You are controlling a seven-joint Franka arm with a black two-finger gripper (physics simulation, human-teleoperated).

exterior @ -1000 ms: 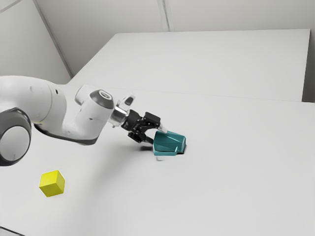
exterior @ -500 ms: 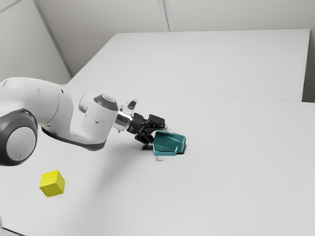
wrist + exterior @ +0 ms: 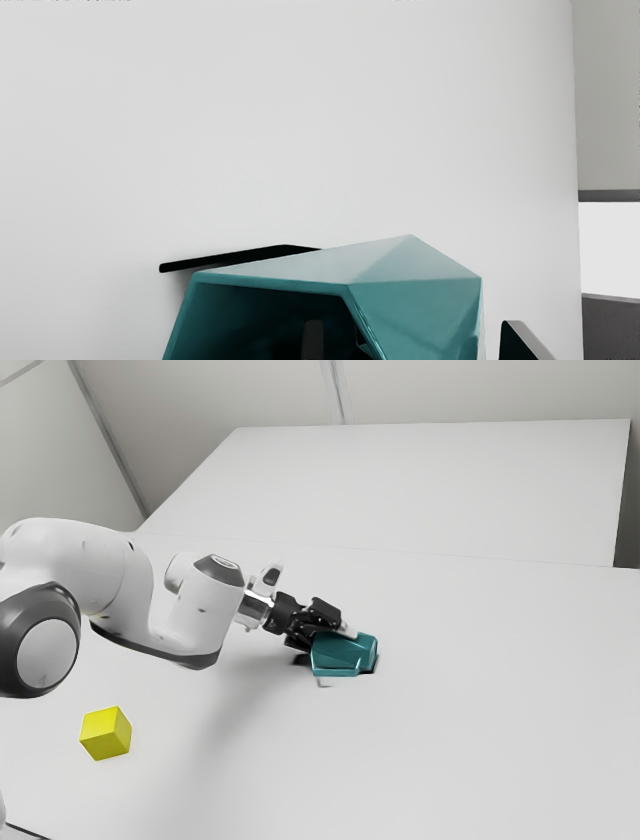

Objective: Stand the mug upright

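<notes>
— Claw (image 3: 411, 322) first. What changed?
— I have it farther forward over the past second, now at the mug (image 3: 343, 654). Stance: wide, one finger (image 3: 313, 341) in the mouth, the other outside, a stretch of wall between. Not gripped.
— The mug itself?
— No shift observed. On its side on the worktop (image 3: 480, 690), mouth toward my claw.
— Meaning for the task?
— Not upright. My reading: positioned to pinch the wall; closing comes next, then lift and tilt. Risk: the faceted side may slip or swivel.
— Smallest item?
— Yellow cube (image 3: 106, 734), well apart, unmoved.
</notes>
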